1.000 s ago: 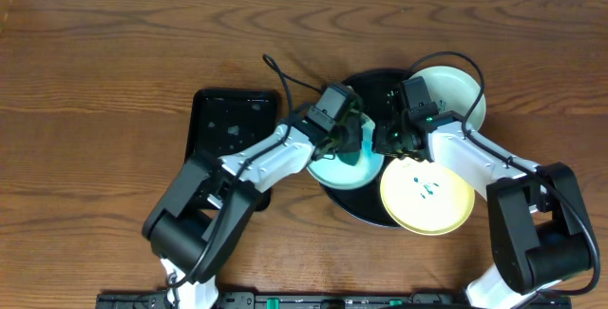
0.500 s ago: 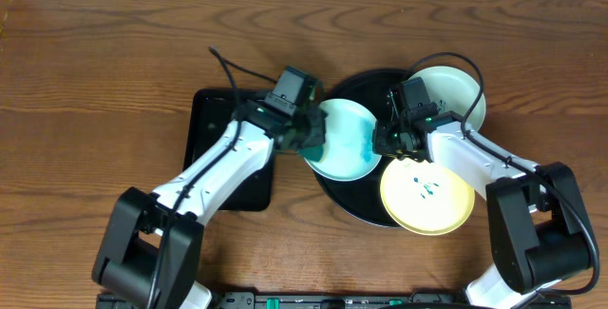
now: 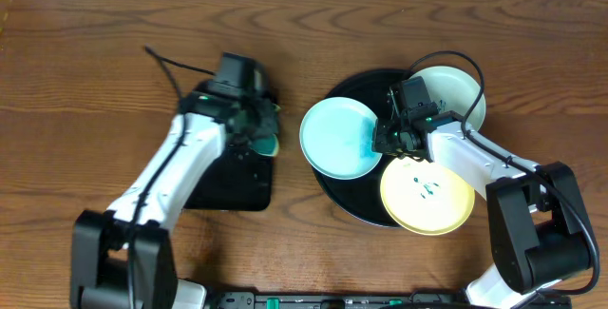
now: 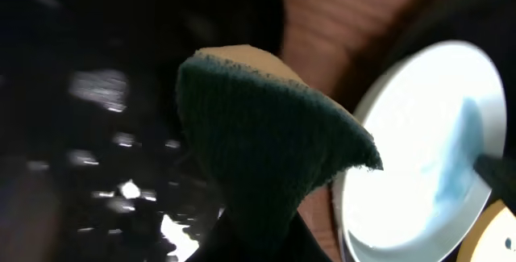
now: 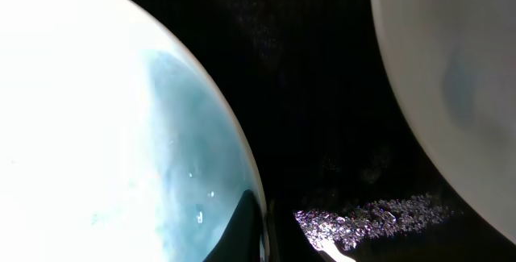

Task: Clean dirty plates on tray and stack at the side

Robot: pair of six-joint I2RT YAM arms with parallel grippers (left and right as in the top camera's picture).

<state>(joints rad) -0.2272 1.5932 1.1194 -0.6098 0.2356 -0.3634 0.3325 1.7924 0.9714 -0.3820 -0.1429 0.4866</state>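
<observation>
The left arm (image 3: 161, 181) reaches from the near edge up toward the middle, wrist turned right, its left gripper (image 3: 255, 128) clamped on a sponge (image 4: 266, 149). The right arm (image 3: 475, 162) folds in from the near right corner, its right gripper (image 3: 388, 140) pinching a pale blue plate (image 3: 337, 138) by the rim.

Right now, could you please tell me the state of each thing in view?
left tool, shut on sponge, above rectangular tray.
right tool, shut on blue plate rim.
blue plate, marked, overhanging round tray left rim.
yellow plate, scribbled, on round tray.
pale plate, marked, partly hidden.
</observation>
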